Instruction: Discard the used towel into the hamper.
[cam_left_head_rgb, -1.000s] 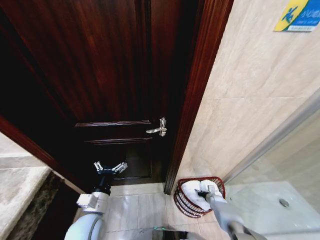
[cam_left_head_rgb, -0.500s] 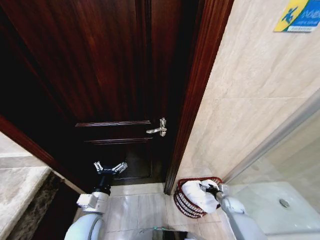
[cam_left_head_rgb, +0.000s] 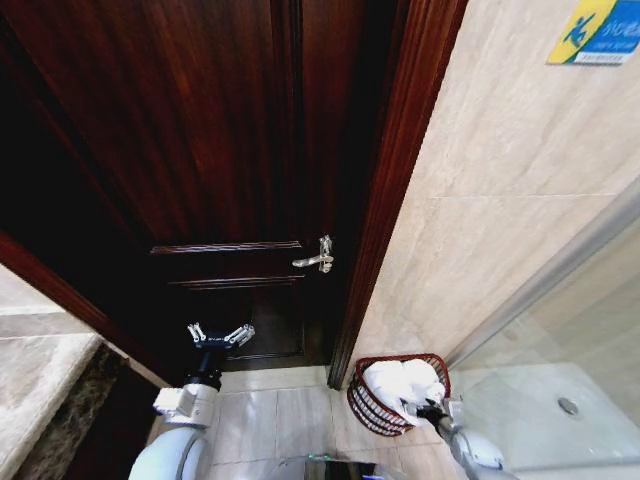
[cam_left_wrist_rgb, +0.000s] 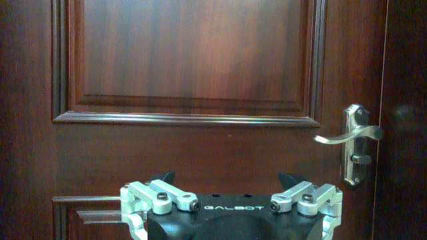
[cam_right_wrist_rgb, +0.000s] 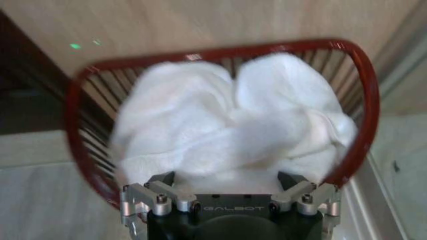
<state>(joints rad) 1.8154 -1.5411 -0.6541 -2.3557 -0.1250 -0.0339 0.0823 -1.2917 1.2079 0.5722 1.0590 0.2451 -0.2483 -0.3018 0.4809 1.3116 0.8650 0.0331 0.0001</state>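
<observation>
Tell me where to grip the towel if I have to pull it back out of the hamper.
Take the towel by its raised folds, coming straight down through the hamper's open top. It bulges above the rim, and the strand walls close off the sides. The right gripper sits at the near rim.

Left claw (cam_left_wrist_rgb: 231, 181) open – facing door (cam_left_wrist_rgb: 187, 75), handle (cam_left_wrist_rgb: 351, 135).

A bathroom: beige marble-look wall tiles (cam_left_head_rgb: 500, 200), pale tiled floor (cam_left_head_rgb: 280, 410), a dark panelled wooden door (cam_left_head_rgb: 200, 150) with silver lever handle (cam_left_head_rgb: 318, 259), and a shower drain (cam_left_head_rgb: 568, 405).
</observation>
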